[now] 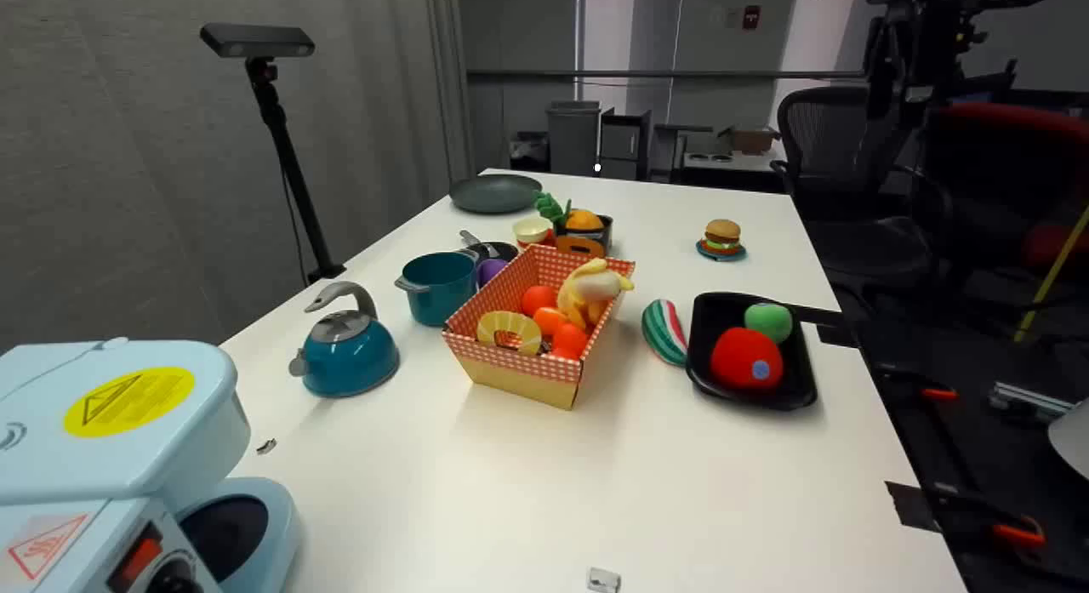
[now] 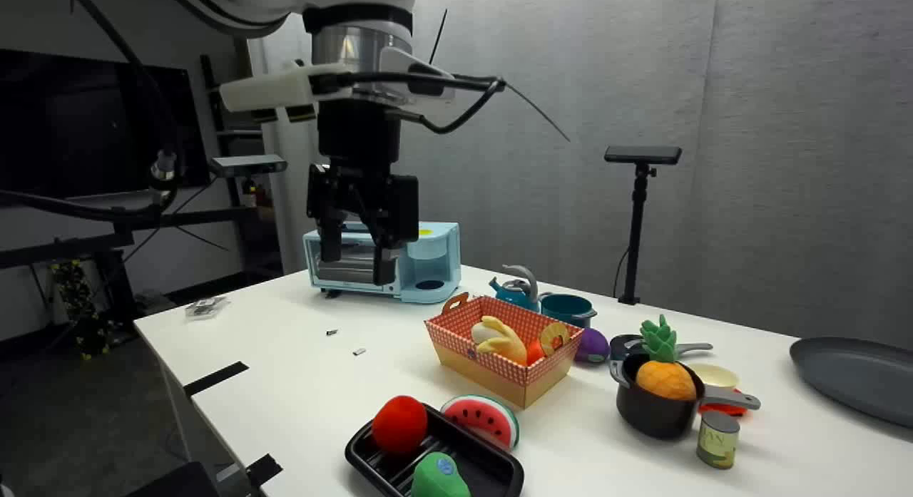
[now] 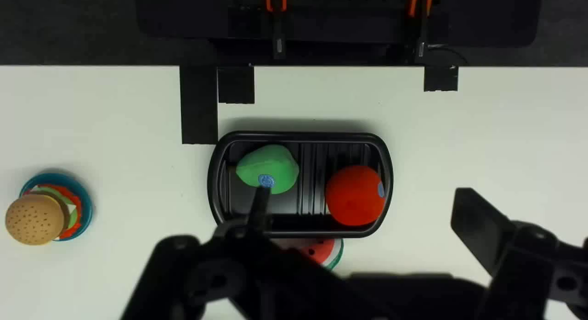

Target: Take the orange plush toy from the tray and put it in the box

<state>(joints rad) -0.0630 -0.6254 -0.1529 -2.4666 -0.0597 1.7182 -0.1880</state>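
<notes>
My gripper hangs over the white table, jaws wide apart, grasping nothing. The red-orange plush toy sits in the black tray near the green plush. I judge 0 of 2 steps done: the pick and drop into the gingham box remain.

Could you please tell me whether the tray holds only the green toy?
No, the wrist view shows the red toy lying in the tray too.

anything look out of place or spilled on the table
No spill shows. In an exterior view, a small silvery scrap and a small dark-and-silvery scrap lie on the flat white tabletop; they look odd because they resemble stray litter, though too small to identify.
</notes>
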